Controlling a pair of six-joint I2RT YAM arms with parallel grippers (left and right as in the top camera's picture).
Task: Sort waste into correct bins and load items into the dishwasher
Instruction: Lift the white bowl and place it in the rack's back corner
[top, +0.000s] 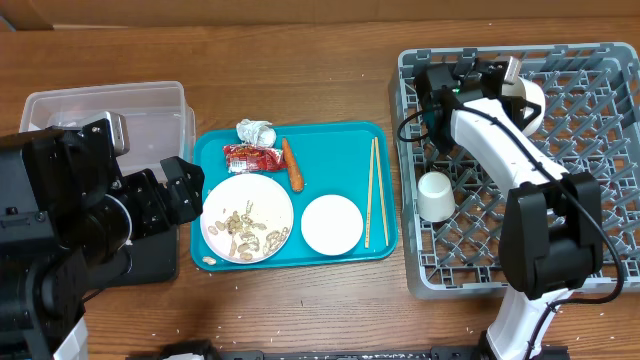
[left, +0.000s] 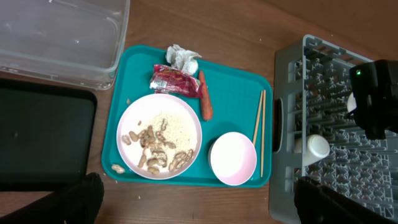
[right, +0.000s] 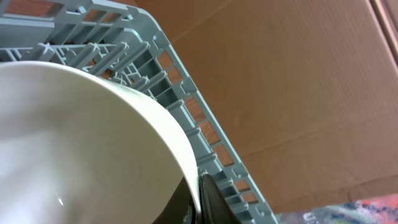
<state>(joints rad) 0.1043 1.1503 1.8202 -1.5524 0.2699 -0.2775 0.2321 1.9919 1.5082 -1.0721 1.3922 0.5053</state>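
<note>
A stiff, probably slippery and breakable bowl (top: 528, 97) is being pinched by its rim in the clamped right gripper (right: 199, 186) over the rack's (top: 590, 200) twelve o'clock edge, while the left gripper (top: 190, 190) is being held apart.

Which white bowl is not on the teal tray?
The bowl at the grey dish rack, its rim pinched by the right pincer; the other bowl lies free on the teal tray.

All three views share the dish rack (top: 600, 130).
</note>
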